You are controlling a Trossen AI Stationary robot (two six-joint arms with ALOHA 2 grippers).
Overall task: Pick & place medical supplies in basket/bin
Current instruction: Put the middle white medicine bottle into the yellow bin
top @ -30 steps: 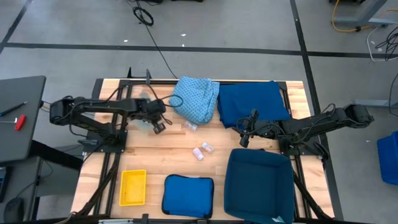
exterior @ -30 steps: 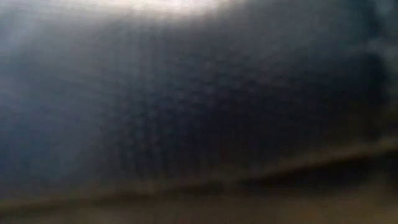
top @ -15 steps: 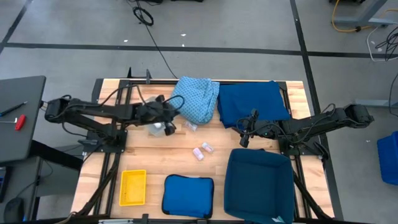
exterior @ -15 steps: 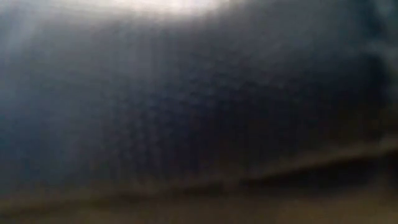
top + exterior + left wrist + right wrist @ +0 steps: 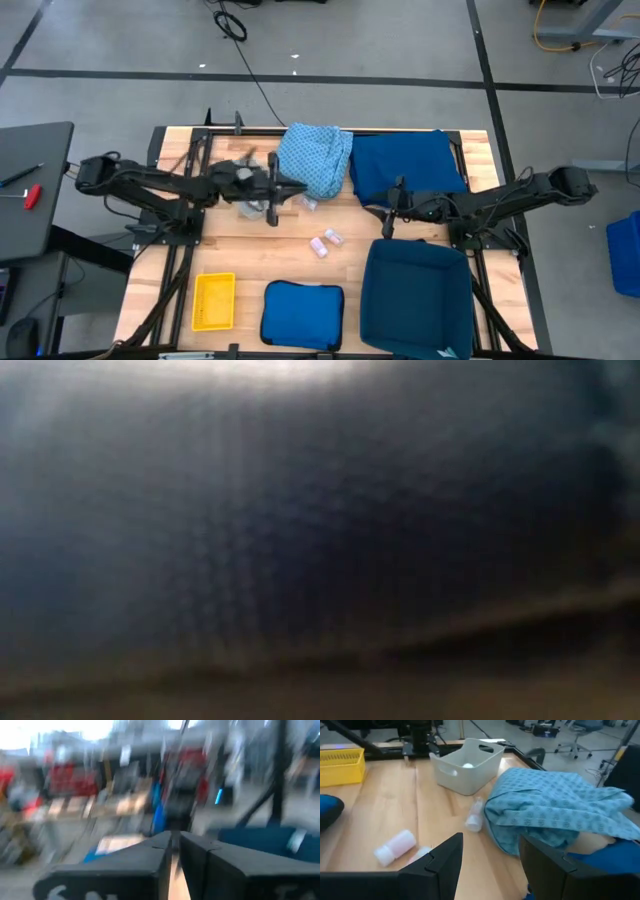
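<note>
While left gripper [image 5: 274, 203] starts to open, grey tray [image 5: 466, 764] waits.

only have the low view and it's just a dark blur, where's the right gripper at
observer: the right gripper hangs over bare wood between the dark blue cloth and the dark blue bin, fingers open.
operator: any packets left on the table
observer: yes, two packets lie together mid-table, and a third packet lies at the edge of the light blue cloth.
operator: and the left arm
observer: the left gripper is high above the grey tray, which has something white inside.
</note>
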